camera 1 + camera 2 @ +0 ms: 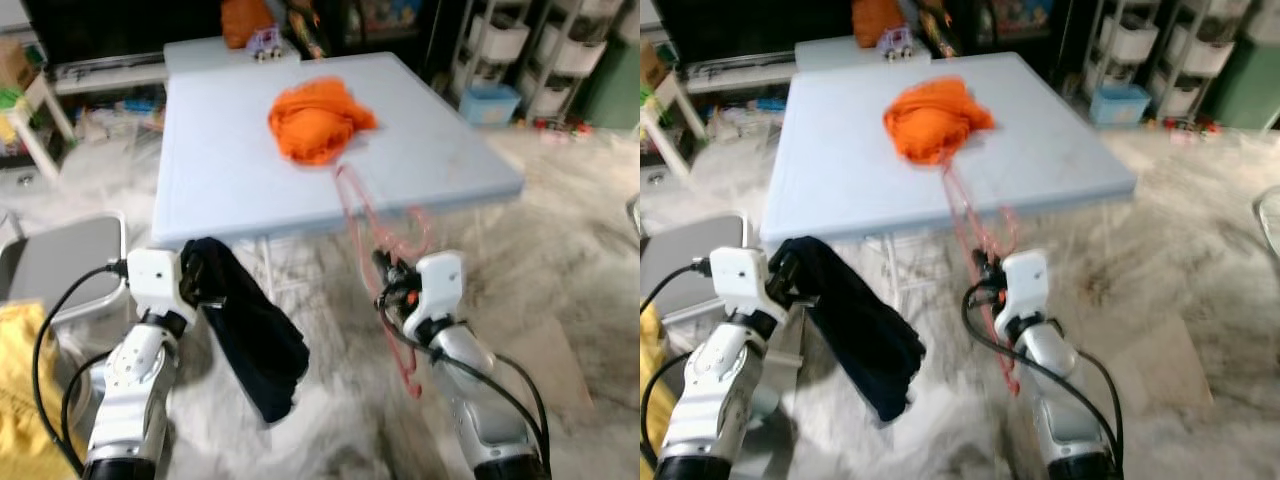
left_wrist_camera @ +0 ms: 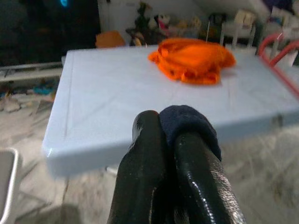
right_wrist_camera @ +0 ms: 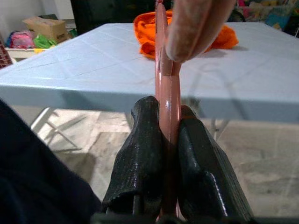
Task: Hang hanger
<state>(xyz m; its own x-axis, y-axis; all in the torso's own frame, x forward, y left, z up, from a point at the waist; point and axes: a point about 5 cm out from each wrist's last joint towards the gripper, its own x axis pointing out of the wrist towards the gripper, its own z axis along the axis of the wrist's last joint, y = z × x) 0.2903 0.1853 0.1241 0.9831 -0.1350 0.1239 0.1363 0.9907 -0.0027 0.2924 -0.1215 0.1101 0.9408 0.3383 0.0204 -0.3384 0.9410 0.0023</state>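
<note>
pink hanger [image 1: 385,240] motion-blurred in head views, its top cut off in right wrist view, shelves [image 1: 545,50] blurred

An orange cloth [image 1: 318,120] lies bunched on a pale blue table [image 1: 220,180], with white shelving [image 1: 530,50] beyond.

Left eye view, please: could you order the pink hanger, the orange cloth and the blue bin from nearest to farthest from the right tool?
1. Pink hanger: clamped in the right tool.
2. Orange cloth: on the table, ahead and slightly left.
3. Blue bin: on the floor beyond the table's far right corner.
</note>
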